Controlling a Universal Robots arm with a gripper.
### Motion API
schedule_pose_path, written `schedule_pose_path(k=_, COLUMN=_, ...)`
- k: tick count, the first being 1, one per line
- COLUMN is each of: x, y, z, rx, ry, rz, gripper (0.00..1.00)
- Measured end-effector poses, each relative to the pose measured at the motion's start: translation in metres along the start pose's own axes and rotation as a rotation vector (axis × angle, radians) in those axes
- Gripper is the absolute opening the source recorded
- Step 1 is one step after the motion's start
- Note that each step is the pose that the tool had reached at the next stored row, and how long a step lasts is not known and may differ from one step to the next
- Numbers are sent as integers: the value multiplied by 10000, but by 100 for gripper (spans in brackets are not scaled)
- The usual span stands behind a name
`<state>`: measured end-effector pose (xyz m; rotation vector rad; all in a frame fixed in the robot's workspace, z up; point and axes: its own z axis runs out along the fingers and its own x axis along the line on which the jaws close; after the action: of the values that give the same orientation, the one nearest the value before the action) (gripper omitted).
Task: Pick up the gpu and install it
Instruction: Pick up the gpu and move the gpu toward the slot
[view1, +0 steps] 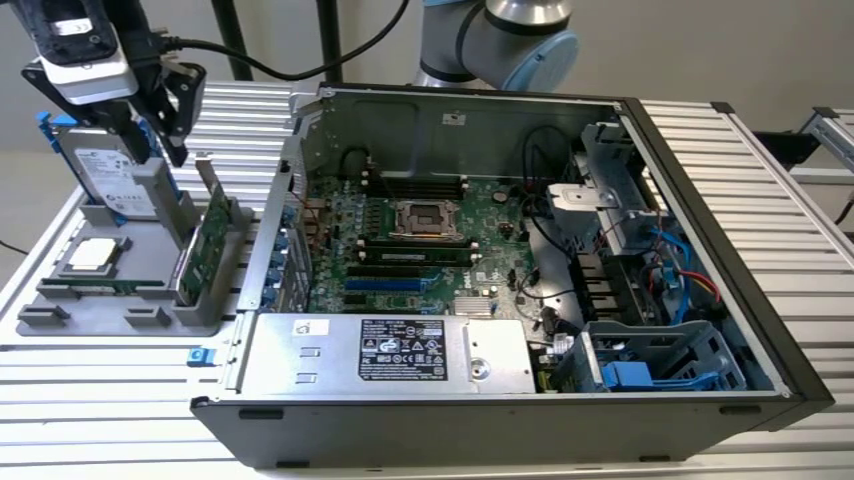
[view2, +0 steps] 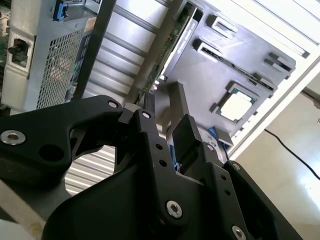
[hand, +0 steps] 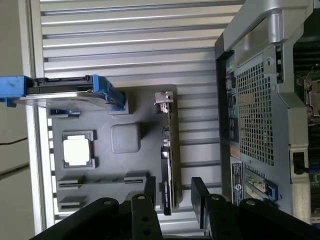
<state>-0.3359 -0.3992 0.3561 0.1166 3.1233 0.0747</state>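
Pickup is the step in hand: the thin green-and-black gpu card (hand: 167, 150) stands on edge in a grey moulded holder (hand: 110, 165), on the exterior view's left of the open black computer case (view1: 467, 430). We see the black jaws spread, still above its end. Closing, we judge, calls for squareness to the card.
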Motion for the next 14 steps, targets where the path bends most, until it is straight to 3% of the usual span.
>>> schedule_pose_path(k=14, x=1, y=-5, z=103, rx=0, ry=0, rz=0, gripper=100)
